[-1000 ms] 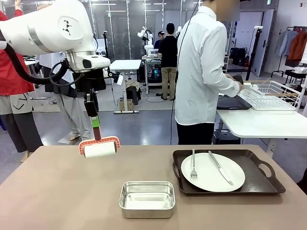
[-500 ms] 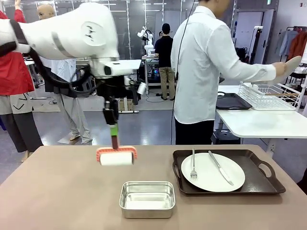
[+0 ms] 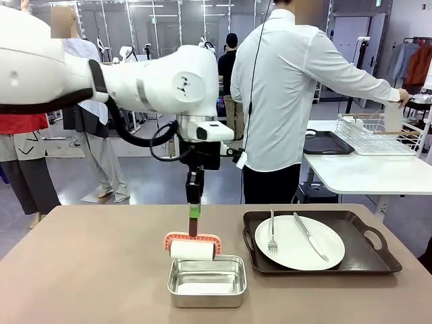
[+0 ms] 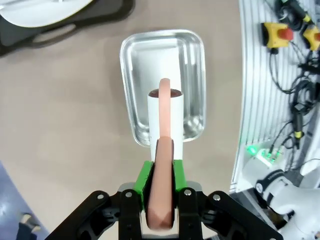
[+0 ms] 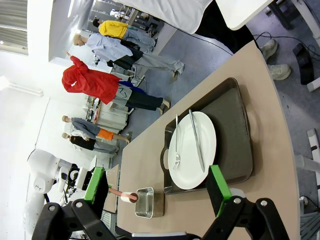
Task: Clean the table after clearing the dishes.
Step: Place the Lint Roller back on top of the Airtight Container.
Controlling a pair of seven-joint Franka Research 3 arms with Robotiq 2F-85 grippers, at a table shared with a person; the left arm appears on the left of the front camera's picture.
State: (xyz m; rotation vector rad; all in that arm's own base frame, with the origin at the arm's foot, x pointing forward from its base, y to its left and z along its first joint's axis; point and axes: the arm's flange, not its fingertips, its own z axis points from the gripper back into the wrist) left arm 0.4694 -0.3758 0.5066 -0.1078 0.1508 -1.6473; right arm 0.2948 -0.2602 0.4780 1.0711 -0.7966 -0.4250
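Evidently the left gripper [image 3: 194, 210], pinched on the roller [image 3: 192, 250] handle, hangs it head-down over the steel pan [image 3: 206, 283] just below, probably to park it, the table [image 3: 81, 270] underneath and the plate [image 3: 299, 243] on its tray [image 3: 378, 260] to its right.

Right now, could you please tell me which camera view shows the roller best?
Front view: the roller appears side-on at the steel pan's far rim. Left wrist view foreshortens it along its handle; right wrist view shows it tiny.
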